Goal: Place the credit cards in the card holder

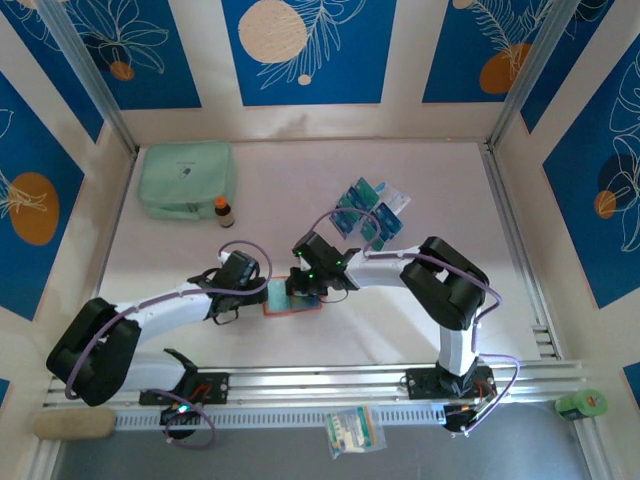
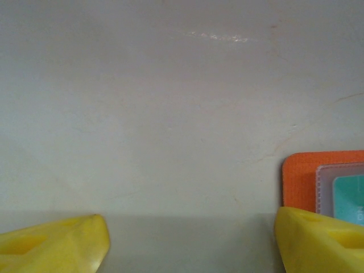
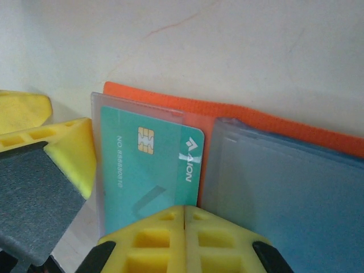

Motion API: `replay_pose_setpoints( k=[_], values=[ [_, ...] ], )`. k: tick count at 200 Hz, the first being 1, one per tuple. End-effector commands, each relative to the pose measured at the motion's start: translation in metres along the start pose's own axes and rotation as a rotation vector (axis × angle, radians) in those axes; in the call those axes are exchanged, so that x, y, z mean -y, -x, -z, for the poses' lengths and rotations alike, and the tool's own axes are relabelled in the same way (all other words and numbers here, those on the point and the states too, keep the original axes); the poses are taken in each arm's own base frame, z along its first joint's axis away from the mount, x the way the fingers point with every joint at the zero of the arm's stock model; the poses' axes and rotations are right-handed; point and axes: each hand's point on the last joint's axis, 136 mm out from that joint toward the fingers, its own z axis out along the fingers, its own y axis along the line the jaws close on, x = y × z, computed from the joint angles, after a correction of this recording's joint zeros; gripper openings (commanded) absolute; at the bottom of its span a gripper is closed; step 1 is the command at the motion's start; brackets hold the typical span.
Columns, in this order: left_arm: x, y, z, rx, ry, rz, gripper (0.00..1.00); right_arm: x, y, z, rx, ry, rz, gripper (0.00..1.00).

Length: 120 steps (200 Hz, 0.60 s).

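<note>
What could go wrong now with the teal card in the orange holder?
The shut right gripper sits at the teal card; if it pushes, the card holder might slide, since the open left gripper holds nothing. One left finger stands by the holder's corner and could nudge it.

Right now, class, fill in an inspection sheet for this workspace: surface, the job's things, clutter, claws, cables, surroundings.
Surface: pale table, faintly scuffed.
Job's things: orange wallet lies open between the claws, with one green card in its clear pocket; more cards are piled further back.
Clutter: green pouch and small bottle at back left; packet at the near edge.
Claws: left claw open, one finger by the wallet's edge; right claw shut, tips at the green card's near edge.
Cables: purple cables loop along both arms.
Surroundings: blue-patterned panels wall in the table.
</note>
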Motion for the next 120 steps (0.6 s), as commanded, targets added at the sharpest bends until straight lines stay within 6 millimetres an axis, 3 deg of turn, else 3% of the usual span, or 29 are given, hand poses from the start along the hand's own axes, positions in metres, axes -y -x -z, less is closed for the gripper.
replay_pose_setpoints(
  k=[1,69,120],
  values=[
    [0.001,-0.012,-0.011,-0.052,-0.02,0.002,0.81,0.0,-0.01,-0.011,-0.047,-0.014,0.009,0.04],
    [0.005,-0.008,-0.009,-0.046,-0.032,0.001,0.81,-0.005,-0.011,-0.016,-0.055,-0.005,0.007,0.04],
    [0.005,0.009,0.003,-0.004,-0.014,0.014,0.81,-0.013,-0.005,-0.005,-0.037,0.01,0.013,0.04]
  ],
)
